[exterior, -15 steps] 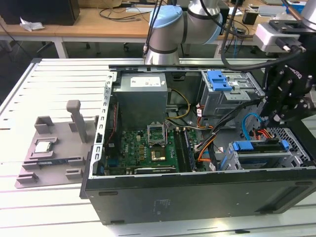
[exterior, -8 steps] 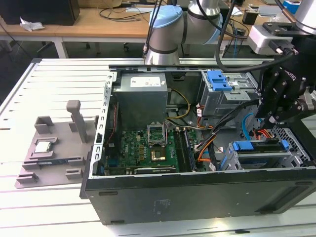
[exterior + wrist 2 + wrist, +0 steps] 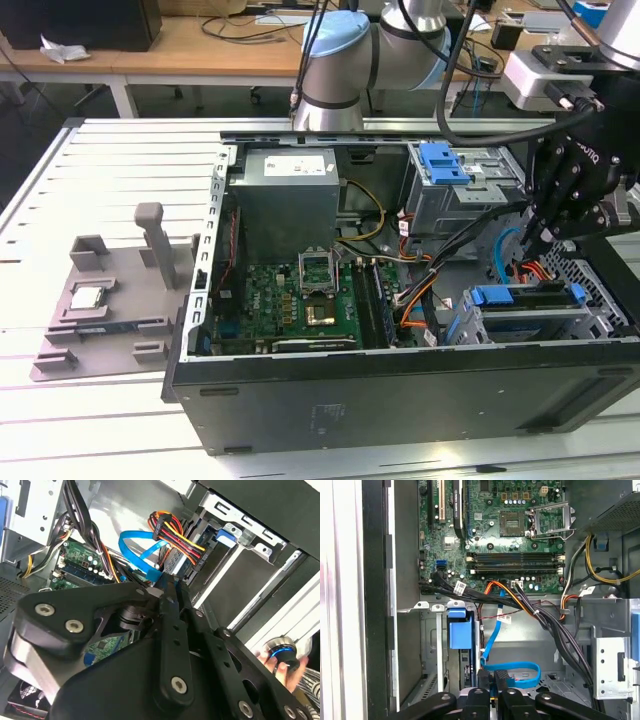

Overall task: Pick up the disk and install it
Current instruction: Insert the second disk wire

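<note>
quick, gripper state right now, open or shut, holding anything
Gripper: nearly shut, fingers closed on something inside the computer case, beside the blue cable; no disk between them.

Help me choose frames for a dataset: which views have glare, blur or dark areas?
Exterior view: evenly lit, though the pincer is a dark mass. Second wrist view: the close black pincer looks soft, with bright glare at the right. First wrist view: washed-out strip beside the sharp motherboard.

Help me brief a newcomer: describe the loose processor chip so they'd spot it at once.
At the exterior view's left, beside the open computer case, a grey plastic fixture lies on the slatted table. The processor chip sits in a frame on it: a small silver square, shiny where the posts and brackets around it are grey.
</note>
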`<state>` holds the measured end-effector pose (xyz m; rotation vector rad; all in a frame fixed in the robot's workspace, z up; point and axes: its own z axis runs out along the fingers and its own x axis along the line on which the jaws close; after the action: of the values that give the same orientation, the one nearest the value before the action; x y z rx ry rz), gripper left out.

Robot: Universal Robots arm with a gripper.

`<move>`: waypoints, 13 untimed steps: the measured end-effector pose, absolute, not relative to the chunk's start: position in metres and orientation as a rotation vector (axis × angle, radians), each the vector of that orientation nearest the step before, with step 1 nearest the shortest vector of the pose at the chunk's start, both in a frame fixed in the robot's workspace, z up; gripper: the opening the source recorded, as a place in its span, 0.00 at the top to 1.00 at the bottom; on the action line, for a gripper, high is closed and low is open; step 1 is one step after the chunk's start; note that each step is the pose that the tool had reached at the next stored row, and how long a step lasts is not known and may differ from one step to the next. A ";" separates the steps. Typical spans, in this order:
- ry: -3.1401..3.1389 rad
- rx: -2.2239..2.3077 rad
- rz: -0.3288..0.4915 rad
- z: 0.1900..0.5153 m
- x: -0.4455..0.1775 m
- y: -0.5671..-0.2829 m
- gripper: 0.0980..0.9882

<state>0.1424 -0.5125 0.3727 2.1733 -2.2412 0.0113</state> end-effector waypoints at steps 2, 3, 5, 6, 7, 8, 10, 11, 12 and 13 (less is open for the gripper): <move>-2.241 2.173 0.012 0.373 0.142 -0.516 0.93; -2.241 2.173 0.012 0.373 0.142 -0.518 0.93; -2.240 2.172 0.014 0.371 0.142 -0.524 0.93; -2.239 2.172 0.015 0.370 0.142 -0.527 0.93; -2.239 2.172 0.015 0.369 0.142 -0.529 0.93; -2.239 2.172 0.015 0.367 0.142 -0.530 0.93; -2.204 2.204 0.019 0.356 0.144 -0.531 0.93; -2.188 2.219 0.020 0.354 0.144 -0.531 0.93; -2.181 2.226 0.021 0.353 0.144 -0.531 0.93; -2.172 2.235 0.021 0.352 0.144 -0.531 0.93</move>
<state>0.1439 -0.5308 0.3523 2.2349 -2.1723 0.0207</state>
